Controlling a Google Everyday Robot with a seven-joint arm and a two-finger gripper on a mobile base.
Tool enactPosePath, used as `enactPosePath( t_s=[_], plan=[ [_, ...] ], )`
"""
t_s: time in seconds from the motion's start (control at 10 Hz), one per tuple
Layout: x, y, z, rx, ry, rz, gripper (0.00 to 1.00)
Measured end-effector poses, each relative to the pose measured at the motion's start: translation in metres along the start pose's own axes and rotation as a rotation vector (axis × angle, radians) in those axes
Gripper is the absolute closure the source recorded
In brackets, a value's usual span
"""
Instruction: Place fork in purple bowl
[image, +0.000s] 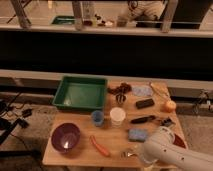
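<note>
Jaws sit low at the front edge of the surface (82, 131), hidden under the white arm (167, 150), so I cannot tell whether they are open or gripping. The fork (127, 153) glints just beside them, so the step in hand looks like the grasp. Next comes a lift and a carry left to the purple bowl (65, 137), well apart. An orange stick (100, 146) lies between; the blue cup (97, 117) and blue sponge (137, 135) are near.
</note>
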Motion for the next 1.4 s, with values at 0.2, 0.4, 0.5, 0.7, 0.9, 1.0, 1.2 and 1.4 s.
enactPosePath(
  t_s=[0.2,0.4,0.5,0.7,0.9,1.0,1.2,1.4],
  plan=[
    [-0.0001,0.0011,0.0009,0.000,0.000,-0.002,0.20],
    [-0.0003,0.0014,0.0014,0.000,0.000,-0.004,0.20],
    [-0.0004,0.0017,0.0015,0.000,0.000,-0.005,0.20],
    [-0.0017,0.0009,0.0012,0.000,0.000,-0.012,0.20],
    [-0.0035,0.0004,-0.0001,-0.001,0.001,-0.019,0.20],
    [-0.0048,0.0000,-0.0006,-0.001,0.002,-0.024,0.21],
    [-0.0068,-0.0003,-0.0019,0.000,0.002,-0.029,0.35],
    [-0.0085,-0.0007,-0.0019,-0.001,0.000,-0.033,0.44]
  ],
)
